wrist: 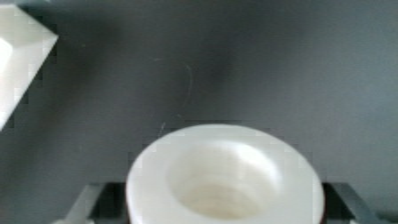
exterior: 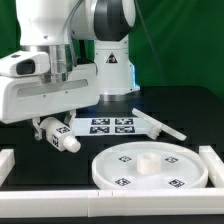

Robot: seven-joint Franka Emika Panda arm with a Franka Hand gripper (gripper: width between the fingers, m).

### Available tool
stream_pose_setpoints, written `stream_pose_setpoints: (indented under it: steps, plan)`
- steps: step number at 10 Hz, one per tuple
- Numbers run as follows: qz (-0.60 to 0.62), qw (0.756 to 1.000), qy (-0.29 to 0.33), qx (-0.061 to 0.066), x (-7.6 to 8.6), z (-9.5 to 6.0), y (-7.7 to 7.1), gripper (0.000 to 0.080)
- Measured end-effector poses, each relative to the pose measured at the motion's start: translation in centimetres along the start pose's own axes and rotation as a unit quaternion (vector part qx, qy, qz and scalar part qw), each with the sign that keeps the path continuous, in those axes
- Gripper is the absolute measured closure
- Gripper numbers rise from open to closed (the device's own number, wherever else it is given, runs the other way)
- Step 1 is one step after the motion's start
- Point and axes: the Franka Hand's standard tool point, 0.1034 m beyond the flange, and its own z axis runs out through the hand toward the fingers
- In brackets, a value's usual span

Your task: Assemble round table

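The short thick white leg [exterior: 62, 138], with black-white tags on its side, hangs tilted just above the dark table on the exterior view's left. My gripper [exterior: 52, 128] is shut on it. In the wrist view the leg's round end [wrist: 222, 172] fills the space between the two dark fingers [wrist: 98, 203], which press on both of its sides, so my gripper [wrist: 222, 208] holds it. The large rimmed round disc [exterior: 150, 166] lies flat at the front right, tags on its face and a raised hub in its middle. It sits apart from the leg.
The marker board [exterior: 110, 125] lies behind the disc, under the arm's base. White border rails run along the front [exterior: 60, 202], the left [exterior: 4, 165] and the right [exterior: 212, 160]. One rail [wrist: 18, 60] also shows in the wrist view. A thin white strip [exterior: 168, 129] lies right of the marker board.
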Motion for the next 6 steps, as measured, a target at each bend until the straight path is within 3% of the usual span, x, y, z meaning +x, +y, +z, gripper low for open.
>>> stream_pose_setpoints:
  steps: [2,3,5,6]
  plan:
    - [-0.140,0.990,-0.010,-0.007,0.4,0.4,-0.6,0.0393]
    - [-0.242,0.970,-0.017,-0.007,0.8,0.6,-1.4,0.0393]
    - [-0.360,0.933,-0.028,0.005,-0.4,1.0,-2.4,0.0393]
    - [-0.345,0.938,-0.022,0.003,-1.8,0.6,-1.7,0.0393]
